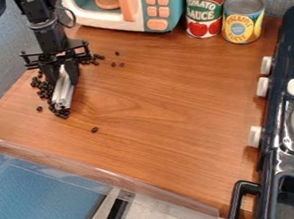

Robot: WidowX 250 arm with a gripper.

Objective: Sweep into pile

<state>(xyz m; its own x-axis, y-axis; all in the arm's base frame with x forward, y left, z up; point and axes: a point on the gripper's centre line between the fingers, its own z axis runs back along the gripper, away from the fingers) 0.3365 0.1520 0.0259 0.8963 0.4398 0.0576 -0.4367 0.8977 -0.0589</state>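
Beans: small, dark and loose (42,85), strewn on the wooden counter (169,103) in its far left part, along the left edge, around and beside the bar.
Bean weight: very light, by the look of them; each should scoot at a slight push.
Bean feel: probably hard, smooth and roundish, so likely to roll on past where the robot stops; slow, short strokes would suit them.
Bean strength: unlikely to crush under a sideways push, though pressing down could pinch one and flick it off.
Bar: slim, pale and metallic-looking (62,94), slanting down from the gripper, its lower end among the beans; it seems stiff, and serves as the sweeping edge.
Gripper: closed on the upper end of the bar (63,76), one finger on each side.
Hold: the bar's upper end is a sensible place to grip, leaving its length free to push; a firm squeeze would help, since smooth metal may twist or slip if it drags hard on the wood.
Beans themselves: better herded than picked up, being many and tiny.
Stray bean: alone toward the near edge (94,129); it needs a gentle nudge from its near side, back toward the rest.
Far beans: a few lie apart, on the toy microwave's side (136,12); the bar should come around behind them.
Counter: flat and smooth-looking, offering little to stop a rolling bean.
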